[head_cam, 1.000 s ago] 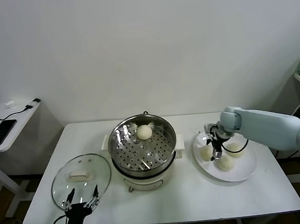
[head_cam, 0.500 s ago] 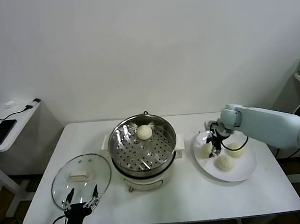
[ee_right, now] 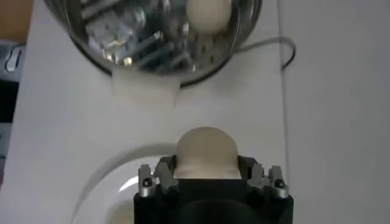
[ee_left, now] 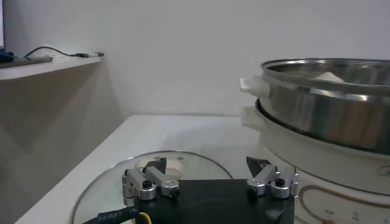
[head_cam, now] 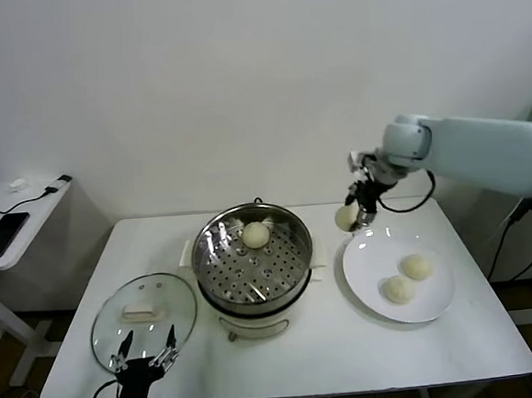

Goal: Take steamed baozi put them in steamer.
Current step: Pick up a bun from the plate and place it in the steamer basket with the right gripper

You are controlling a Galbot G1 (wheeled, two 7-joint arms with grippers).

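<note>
Two buns (head_cam: 408,276) sit on the white plate (head_cam: 436,307) in the head view, and a third (head_cam: 256,234) lies on the perforated tray at the back of the steamer (head_cam: 253,263). Up above the plate's far edge, the right arm reaches in from the side, elbow high, and the right gripper (head_cam: 355,212) points down with the fourth baozi (head_cam: 345,217) clamped in its jaws, in the air between plate and steamer. Being round, the bun shows no long axis. Low at the table's near corner sits the left gripper (head_cam: 142,354), by the glass lid (head_cam: 142,316). Over to the left wrist view: left gripper (ee_left: 210,180) spread wide, nothing in it, lid (ee_left: 159,171) beneath, steamer (ee_left: 323,128) alongside. Right wrist view now: right gripper (ee_right: 207,176) squeezing the held baozi (ee_right: 206,152), steamer (ee_right: 159,38) ahead with its bun (ee_right: 208,15) inside.
</note>
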